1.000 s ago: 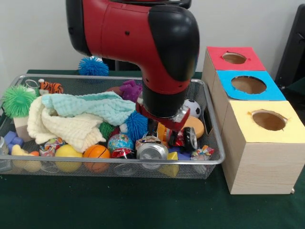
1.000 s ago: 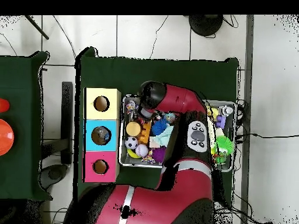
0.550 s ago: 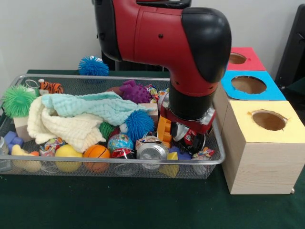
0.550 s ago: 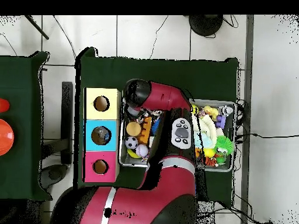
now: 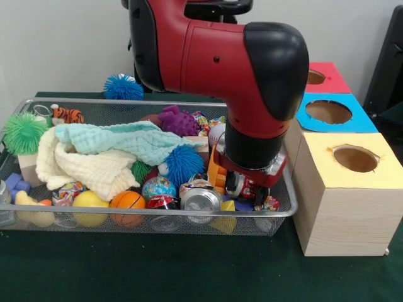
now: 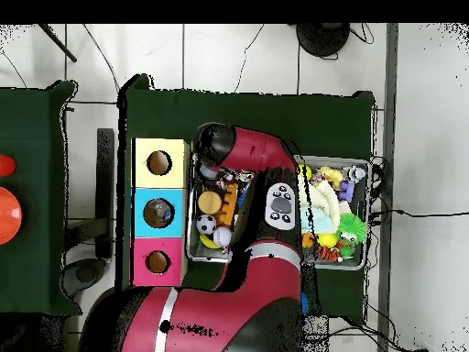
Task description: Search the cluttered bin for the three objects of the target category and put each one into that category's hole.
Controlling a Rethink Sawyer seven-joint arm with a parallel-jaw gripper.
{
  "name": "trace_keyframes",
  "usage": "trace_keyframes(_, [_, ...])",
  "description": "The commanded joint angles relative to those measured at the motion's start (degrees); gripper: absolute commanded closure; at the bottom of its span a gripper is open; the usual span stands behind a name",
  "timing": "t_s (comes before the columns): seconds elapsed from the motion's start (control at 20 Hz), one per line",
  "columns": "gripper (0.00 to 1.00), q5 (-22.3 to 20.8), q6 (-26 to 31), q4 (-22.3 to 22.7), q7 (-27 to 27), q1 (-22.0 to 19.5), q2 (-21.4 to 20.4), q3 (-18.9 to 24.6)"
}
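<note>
Red-and-black gripper (image 5: 250, 184) sits low in the wire mesh bin's (image 5: 286, 189) end nearest the yellow-topped wooden box (image 5: 352, 189), among crushed drink cans (image 5: 199, 197); whether its claw is wide or clamped I cannot tell. Probably best lifted straight, clearing the rim before crossing.

In the front view the wire bin (image 5: 277, 211) sits left of three boxes with holes (image 5: 343, 189), set in a row running away from the camera. Inside, the towels (image 5: 94, 154) lie at the left, cans (image 5: 200, 200) and balls (image 5: 128, 201) along the near wall, the arm (image 5: 252, 82) over the bin's right end
</note>
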Motion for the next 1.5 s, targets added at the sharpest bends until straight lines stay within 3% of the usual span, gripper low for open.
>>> trace_keyframes(0.05, [0.0, 1.7, -7.5, -2.9, 14.2, 0.2, 5.5, 1.3])
trace_keyframes(0.25, [0.0, 3.6, -7.6, -0.7, 11.1, -1.2, 3.3, 4.2])
trace_keyframes(0.5, [0.0, 7.8, -8.8, 5.7, 10.0, -1.3, -1.1, 8.5])
trace_keyframes(0.9, [0.0, 8.2, -9.7, 5.3, 7.6, -1.6, 0.0, 8.6])
trace_keyframes(0.95, [1.0, 8.2, -10.1, 5.5, 7.6, -1.6, 0.0, 8.5])
trace_keyframes(1.4, [1.0, 5.7, -2.7, -9.1, 8.5, -1.2, 8.7, 4.3])
trace_keyframes(1.5, [1.0, 5.7, -2.0, -10.7, 8.2, -1.5, 9.4, 4.3])
